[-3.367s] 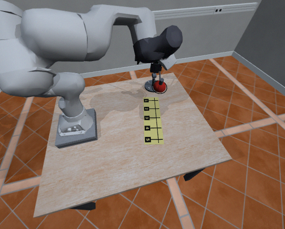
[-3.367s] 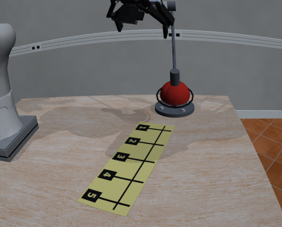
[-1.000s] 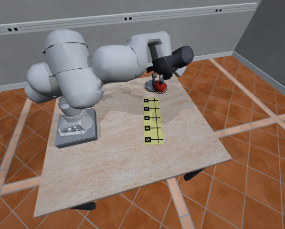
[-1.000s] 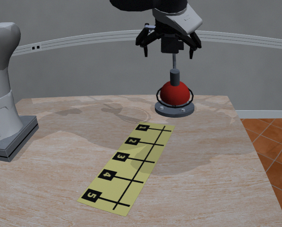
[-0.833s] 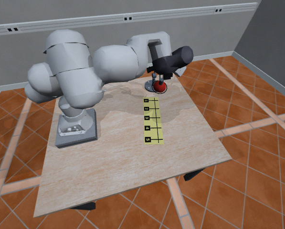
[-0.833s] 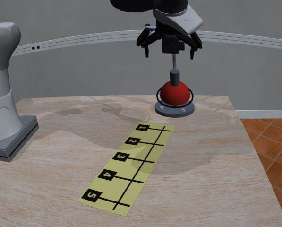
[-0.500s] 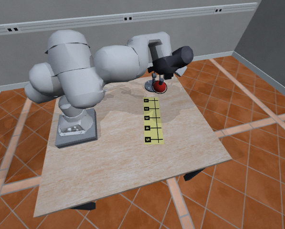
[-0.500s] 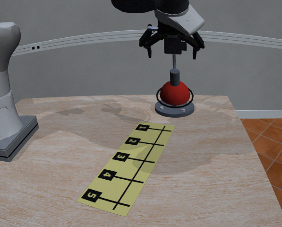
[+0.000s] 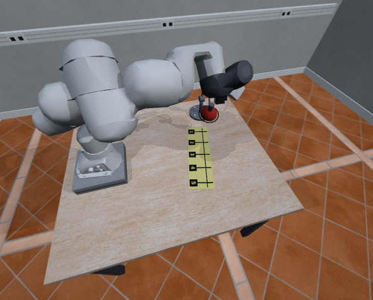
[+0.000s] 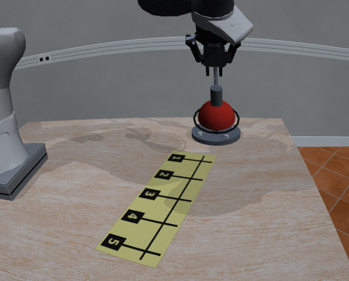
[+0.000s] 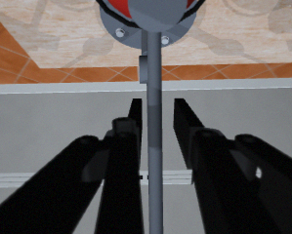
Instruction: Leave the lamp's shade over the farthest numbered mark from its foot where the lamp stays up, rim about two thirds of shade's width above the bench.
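The lamp stands at the far side of the bench on a round grey foot [image 10: 216, 135]. Its red dome shade [image 10: 216, 116] sits low, only partly over the foot and to its right in the top view [image 9: 208, 112]. A thin grey rod [image 10: 216, 78] rises straight up from the shade's dark cap. My gripper [image 10: 215, 72] hangs directly above the shade, pointing down, with the rod between its fingers. In the wrist view the rod [image 11: 154, 122] runs between the two black fingers. They stand close to it, and a narrow gap shows on each side. The yellow strip [image 10: 159, 208] with marks 1 to 5 runs from the foot toward the near edge.
My arm's base [image 9: 99, 167] stands on a grey plate at the bench's left. The arm arches over the far half of the bench. The bench's right edge lies close beside the lamp's foot, with orange tiled floor beyond it.
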### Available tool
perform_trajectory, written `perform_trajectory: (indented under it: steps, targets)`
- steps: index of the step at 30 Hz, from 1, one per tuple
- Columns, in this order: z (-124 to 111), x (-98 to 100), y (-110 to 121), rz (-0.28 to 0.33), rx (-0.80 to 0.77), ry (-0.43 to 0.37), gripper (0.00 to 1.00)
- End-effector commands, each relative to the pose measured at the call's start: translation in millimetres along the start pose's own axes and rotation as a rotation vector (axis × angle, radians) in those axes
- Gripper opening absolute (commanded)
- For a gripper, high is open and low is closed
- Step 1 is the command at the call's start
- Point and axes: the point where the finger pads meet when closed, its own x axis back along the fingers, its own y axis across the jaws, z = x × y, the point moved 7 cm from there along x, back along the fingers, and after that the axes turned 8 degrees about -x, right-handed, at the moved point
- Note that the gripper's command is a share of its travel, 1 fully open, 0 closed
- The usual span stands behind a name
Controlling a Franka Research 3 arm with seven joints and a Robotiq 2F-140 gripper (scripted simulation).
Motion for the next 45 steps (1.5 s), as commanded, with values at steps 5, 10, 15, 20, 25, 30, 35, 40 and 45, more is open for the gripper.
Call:
perform_trajectory:
  steps: [5, 10, 15, 20, 25, 30, 35, 40, 45]
  targets:
    - [0.0, 0.1, 0.8, -0.003, 0.000, 0.000, 0.10]
    - [0.0, 0.2, 0.4, -0.001, 0.000, 0.000, 0.10]
    - [-0.1, 0.3, -0.1, 0.000, 0.000, 0.000, 0.10]
    - [-0.1, 0.4, -0.3, 0.001, 0.000, 0.000, 0.10]
    - [10.7, 3.0, 5.5, 0.036, -0.026, -0.005, 0.10]
    - [21.4, 5.6, 11.2, 0.072, -0.052, -0.010, 0.10]
    - [32.0, 8.1, 17.0, 0.107, -0.078, -0.015, 0.10]
    - [38.6, 8.2, 20.9, 0.122, -0.092, -0.017, 0.10]
    - [49.7, 8.2, 27.4, 0.147, -0.114, -0.021, 0.10]
